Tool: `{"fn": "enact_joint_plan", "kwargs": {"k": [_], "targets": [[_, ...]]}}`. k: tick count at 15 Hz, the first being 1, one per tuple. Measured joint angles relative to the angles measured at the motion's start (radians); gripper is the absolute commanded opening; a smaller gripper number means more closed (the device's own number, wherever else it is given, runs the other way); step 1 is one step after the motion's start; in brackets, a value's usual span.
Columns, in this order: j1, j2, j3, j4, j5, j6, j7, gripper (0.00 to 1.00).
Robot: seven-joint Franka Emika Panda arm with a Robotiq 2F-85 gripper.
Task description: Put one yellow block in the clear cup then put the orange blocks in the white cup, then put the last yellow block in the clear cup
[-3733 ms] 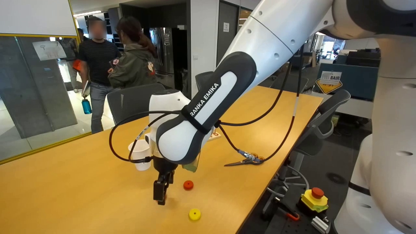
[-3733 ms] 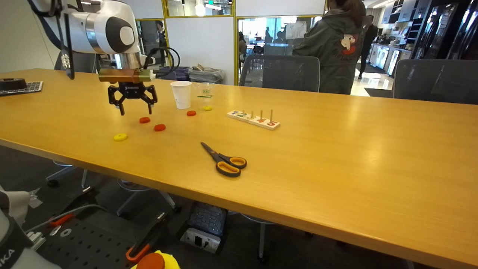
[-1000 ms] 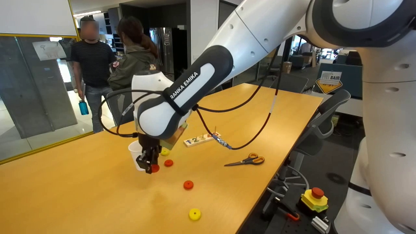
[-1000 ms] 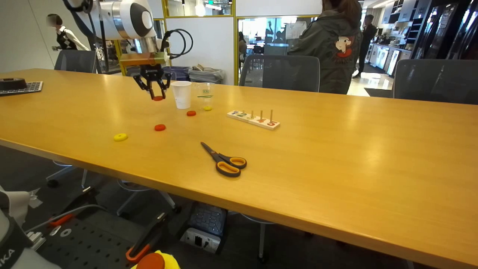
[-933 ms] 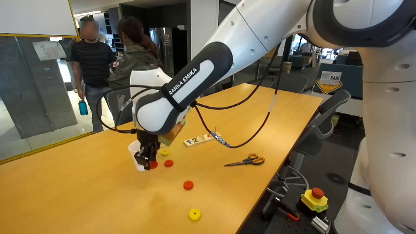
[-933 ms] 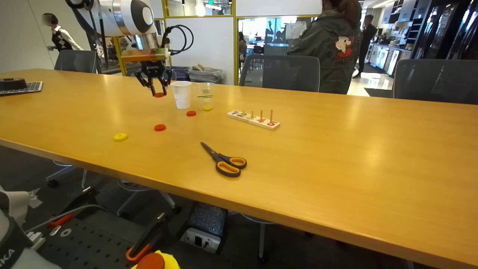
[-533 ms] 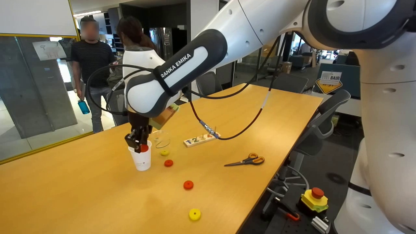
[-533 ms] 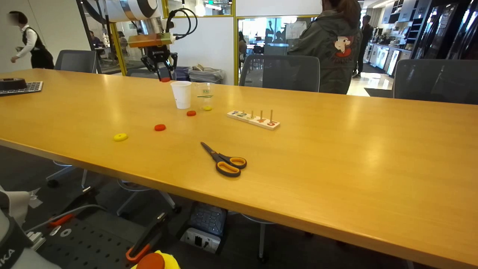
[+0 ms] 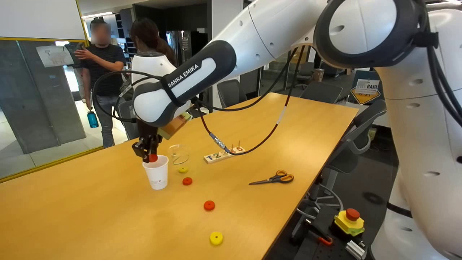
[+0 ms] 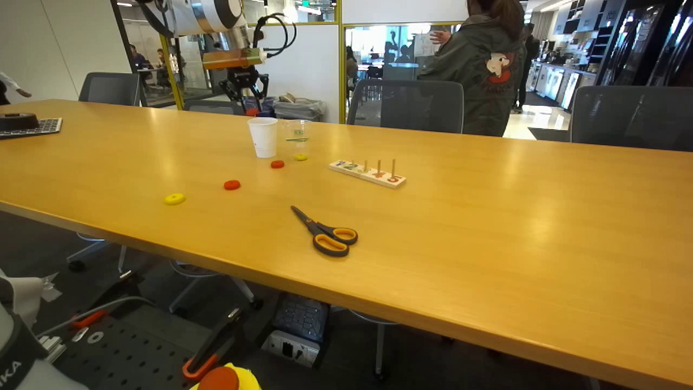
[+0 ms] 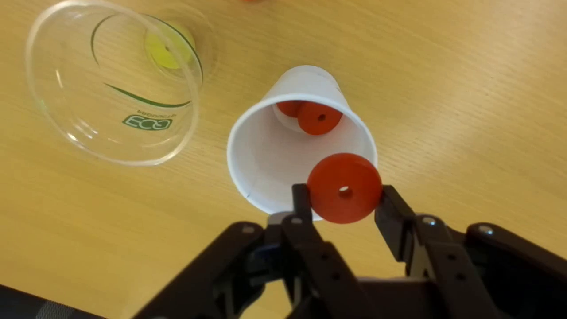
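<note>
Your end effector point(image 11: 344, 190) is grasping 1 orange block point(image 11: 341, 170) near the rim of the white cup point(image 9: 158, 177), where 2 more orange blocks point(image 11: 313, 126) point(image 11: 289, 108) already lie; the clear cup point(image 11: 148, 122) holds 1 yellow block point(image 9: 183, 169), leaving 2 loose orange blocks point(image 9: 187, 182) point(image 9: 209, 208) and the last yellow block point(image 9: 216, 241) on the surface point(image 10: 487, 216).

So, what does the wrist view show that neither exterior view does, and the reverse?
Only the wrist view: two orange blocks inside the white cup.
Only the exterior views, for example: the scissors, a peg board and the loose yellow block.
Shared: the white cup, the clear cup with another yellow block at its base, and the orange block held by the fingers.
</note>
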Motion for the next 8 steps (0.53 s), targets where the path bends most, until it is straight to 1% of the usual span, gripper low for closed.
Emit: {"fn": "enact_joint_plan", "kwargs": {"k": [1,2,3,4,5,8], "targets": [[0.0,0.015,-0.004,0.017,0.0,0.0,0.0,0.24],[-0.001,0.03,-0.009,0.033,0.0,-0.001,0.0,0.32],[-0.001,0.044,-0.013,0.048,0.0,-0.003,0.0,0.66],[-0.002,0.057,-0.016,0.062,0.0,-0.009,0.0,0.67],[-0.003,0.068,-0.018,0.077,0.0,-0.025,0.0,0.73],[-0.003,0.088,-0.023,0.108,0.0,-0.071,0.0,0.97]]}}
